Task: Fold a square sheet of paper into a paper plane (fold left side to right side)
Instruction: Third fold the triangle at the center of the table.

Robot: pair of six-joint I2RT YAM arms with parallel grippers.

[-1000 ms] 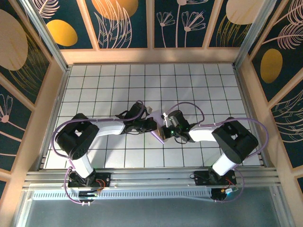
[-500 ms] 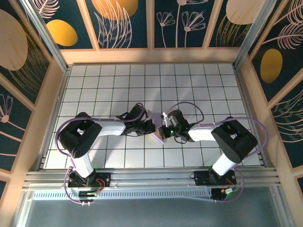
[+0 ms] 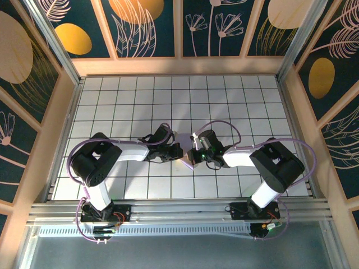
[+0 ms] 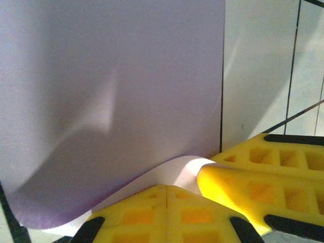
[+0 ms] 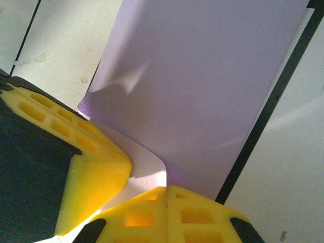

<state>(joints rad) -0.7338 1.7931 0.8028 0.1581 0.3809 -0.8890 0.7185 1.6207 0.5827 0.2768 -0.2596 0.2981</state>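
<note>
From the frame's bottom, my left arm (image 3: 126,151) and right arm (image 3: 241,158) bend inward, wrists meeting mid-frame above the desk (image 3: 224,101). Left jaws and right jaws, tips close together, each clench the square sheet of paper (image 3: 188,161), which curls upward there.

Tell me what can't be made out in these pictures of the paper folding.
1. Top view: the thin pale lavender paper sheet lies mostly under the left claw and right claw; its shape and creases are hidden.
2. Left wrist view: frame edges cut off the sheet's far and left sides.
3. Right wrist view: the sheet's far edge is cut off; its lifted edge vanishes behind yellow fingertips.
</note>
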